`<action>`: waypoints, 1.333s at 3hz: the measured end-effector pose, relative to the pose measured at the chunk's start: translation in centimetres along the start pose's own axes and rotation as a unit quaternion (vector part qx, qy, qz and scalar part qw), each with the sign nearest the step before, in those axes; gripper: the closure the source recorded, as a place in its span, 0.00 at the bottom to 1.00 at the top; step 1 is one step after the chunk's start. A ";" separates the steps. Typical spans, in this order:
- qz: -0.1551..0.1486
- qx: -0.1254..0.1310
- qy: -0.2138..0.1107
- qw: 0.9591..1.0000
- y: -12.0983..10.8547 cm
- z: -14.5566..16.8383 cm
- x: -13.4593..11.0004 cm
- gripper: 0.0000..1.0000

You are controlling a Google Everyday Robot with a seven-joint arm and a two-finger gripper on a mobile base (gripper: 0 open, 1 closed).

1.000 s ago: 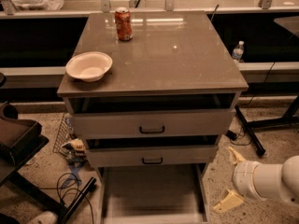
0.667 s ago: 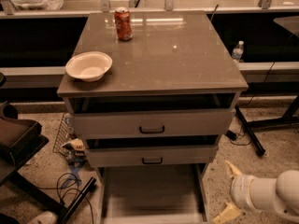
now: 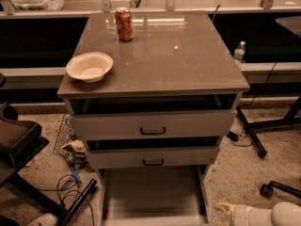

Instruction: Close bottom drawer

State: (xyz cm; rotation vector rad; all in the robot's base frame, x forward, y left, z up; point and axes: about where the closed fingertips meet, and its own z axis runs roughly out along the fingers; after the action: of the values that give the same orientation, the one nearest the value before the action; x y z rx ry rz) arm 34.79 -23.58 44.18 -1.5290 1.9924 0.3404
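change: gripper [image 3: 228, 208] sank lower off the table's [image 3: 164, 55] front right corner, barely in view | grip: can't tell if it's released or clenched | bottom drawer [image 3: 153, 192]: still pulled way out under the table front | read: i'd guess i'm lining up, no push yet

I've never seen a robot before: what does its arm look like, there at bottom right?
The arm is a smooth, rounded white tube with a ringed collar. Its gripper, low at the right beside the open bottom drawer, ends in a pale cream-yellow tip. No cables or markings show.
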 end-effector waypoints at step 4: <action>0.121 -0.009 -0.056 0.991 9.7 8.0 11.2 1.00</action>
State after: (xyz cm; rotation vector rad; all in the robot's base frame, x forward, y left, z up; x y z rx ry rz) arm 26.24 -25.18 29.72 -1.2501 2.0929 0.5337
